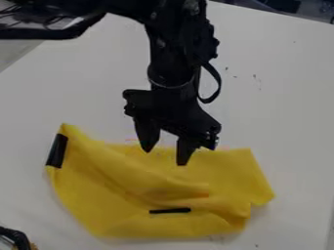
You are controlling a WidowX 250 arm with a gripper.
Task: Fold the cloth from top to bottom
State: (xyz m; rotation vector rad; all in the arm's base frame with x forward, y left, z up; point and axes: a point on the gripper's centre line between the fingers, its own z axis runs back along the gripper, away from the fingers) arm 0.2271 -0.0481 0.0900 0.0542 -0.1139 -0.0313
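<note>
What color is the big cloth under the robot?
The cloth is yellow; you can see it in the camera view.

One black gripper (165, 157), fingers apart, over the upper part of one yellow cloth (163, 183), creased, spread to both sides of it. Two black strips: one (57, 151) left of the gripper, one (170, 211) below. White table (274, 97) beneath.

This looks like a robotics lab or workshop, though which of the two I cannot tell; a black robot arm (173, 63) hangs over a plain white bench (281, 97) with small dark specks on its top; thin dark wires (27, 17) loop at the upper left; dark objects (283, 5), too unclear to name, lie beyond the bench's edge at the upper right.
</note>
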